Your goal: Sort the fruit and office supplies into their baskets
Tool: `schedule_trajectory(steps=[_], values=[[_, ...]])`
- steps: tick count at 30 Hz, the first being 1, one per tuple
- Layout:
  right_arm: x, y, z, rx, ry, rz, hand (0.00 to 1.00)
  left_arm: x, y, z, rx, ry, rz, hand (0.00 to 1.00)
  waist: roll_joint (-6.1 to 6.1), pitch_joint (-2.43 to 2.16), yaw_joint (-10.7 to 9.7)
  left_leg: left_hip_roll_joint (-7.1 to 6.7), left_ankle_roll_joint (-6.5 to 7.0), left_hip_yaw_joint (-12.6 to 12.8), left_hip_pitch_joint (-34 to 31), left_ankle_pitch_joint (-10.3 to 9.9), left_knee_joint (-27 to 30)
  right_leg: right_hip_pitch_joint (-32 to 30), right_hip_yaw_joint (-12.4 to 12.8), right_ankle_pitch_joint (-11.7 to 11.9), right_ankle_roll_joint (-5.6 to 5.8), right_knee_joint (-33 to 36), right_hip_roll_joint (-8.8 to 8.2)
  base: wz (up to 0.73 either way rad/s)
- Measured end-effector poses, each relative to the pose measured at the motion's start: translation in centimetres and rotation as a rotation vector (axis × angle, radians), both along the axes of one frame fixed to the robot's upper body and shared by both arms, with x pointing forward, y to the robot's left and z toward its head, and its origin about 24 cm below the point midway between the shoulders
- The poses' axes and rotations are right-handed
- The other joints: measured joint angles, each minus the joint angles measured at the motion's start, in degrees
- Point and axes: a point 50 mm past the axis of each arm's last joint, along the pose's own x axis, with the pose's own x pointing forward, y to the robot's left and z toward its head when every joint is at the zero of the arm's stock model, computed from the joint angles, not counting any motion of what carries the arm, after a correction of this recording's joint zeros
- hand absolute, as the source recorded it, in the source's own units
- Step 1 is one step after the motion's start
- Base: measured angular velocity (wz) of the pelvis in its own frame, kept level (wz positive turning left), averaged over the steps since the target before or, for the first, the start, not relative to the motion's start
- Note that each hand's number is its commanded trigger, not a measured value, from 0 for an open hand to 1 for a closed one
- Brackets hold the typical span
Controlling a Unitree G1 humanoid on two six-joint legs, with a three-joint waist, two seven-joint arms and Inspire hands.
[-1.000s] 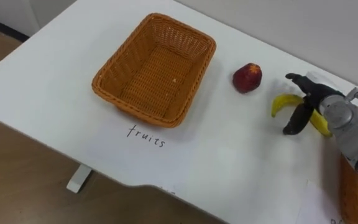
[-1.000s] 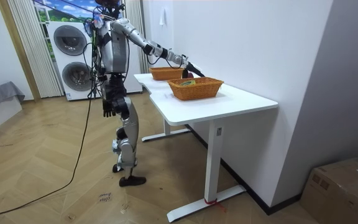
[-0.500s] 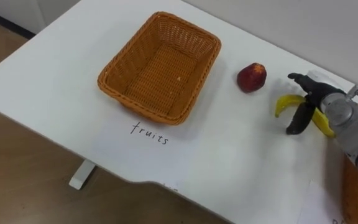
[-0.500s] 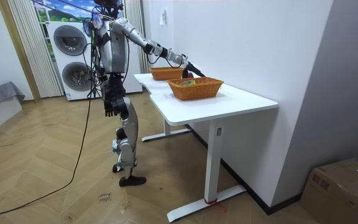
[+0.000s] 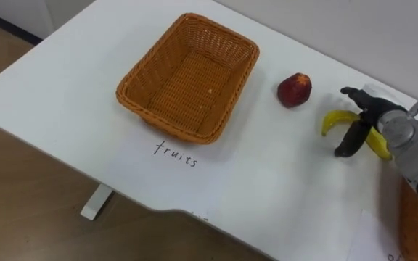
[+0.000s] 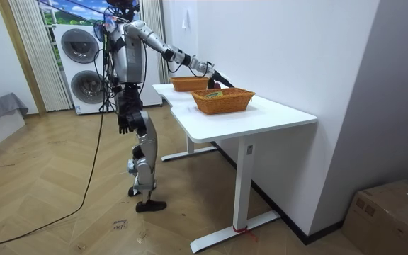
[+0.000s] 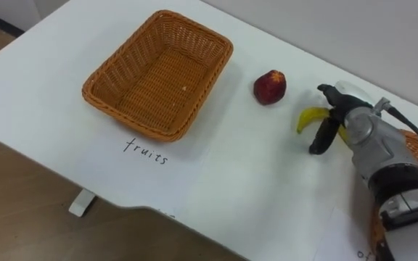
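Note:
An empty wicker fruit basket [image 5: 187, 76] stands on the white table [image 5: 64, 94] above a handwritten paper label [image 5: 174, 153]. A red fruit [image 5: 294, 90] lies to its right. Further right a banana [image 5: 334, 120] lies on the table. My right hand [image 5: 383, 125] is over its right half, fingers behind it and thumb in front, spread wide and open; the banana's far end shows past the hand. My left hand [image 6: 122, 127] hangs by my hip in the room view.
A second wicker basket [image 5: 416, 226] shows at the right edge under my forearm; in the room view this basket [image 6: 223, 100] holds some items. The wall runs close behind the table. I stand at the table's long side.
The whole picture has shifted slightly to the right. My right hand stays over the banana, and the fruit has not moved.

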Motion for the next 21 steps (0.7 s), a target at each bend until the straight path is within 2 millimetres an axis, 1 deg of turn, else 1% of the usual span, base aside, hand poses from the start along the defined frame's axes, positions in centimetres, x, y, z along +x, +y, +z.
schedule_trajectory(steps=[2, 8, 12, 17, 21], values=[[-0.2, -0.2, -0.1, 0.021, 0.023, -0.005, 0.00, 0.1, 0.0, 0.0, -0.003, 0.012, -0.018, 0.00, 0.00, 0.00, 0.13, -0.08, 0.02, -0.29, -0.14, 0.04, 0.11, 0.04, -0.67, 0.06, 0.07, -0.04, -0.09, 0.08], [-0.5, -0.9, -0.5, -0.003, 0.138, 0.012, 0.00, 0.4, -0.1, -0.1, -0.041, 0.022, -0.037, 0.00, 0.16, 0.12, 1.51, -0.13, 0.08, -0.33, 0.48, 0.08, -0.06, 0.61, -0.74, 0.25, 0.11, -0.35, -0.10, -0.02], [-0.7, -1.2, -0.6, 0.012, 0.197, 0.005, 0.00, 0.4, -0.2, -0.1, -0.058, 0.025, -0.040, 0.00, 0.17, 0.15, 1.79, -0.15, 0.09, -0.41, 0.49, 0.07, -0.15, 0.89, -0.88, 0.60, 0.12, -0.91, -0.02, 0.01], [-0.9, -1.2, -0.7, 0.024, 0.232, 0.001, 0.00, 0.4, -0.2, -0.1, -0.063, 0.030, -0.040, 0.00, 0.15, 0.16, 2.09, -0.17, 0.12, -0.36, 0.44, 0.08, -0.15, 0.85, -0.84, 0.78, 0.14, -0.95, -0.03, 0.00], [-1.0, -1.5, -0.7, 0.016, 0.250, -0.006, 0.00, 0.6, -0.2, -0.1, -0.069, 0.031, -0.042, 0.00, 0.15, 0.16, 3.04, -0.17, 0.14, -0.31, 0.53, 0.08, -0.15, 0.84, -0.78, 0.80, 0.15, -0.96, -0.02, 0.00]])
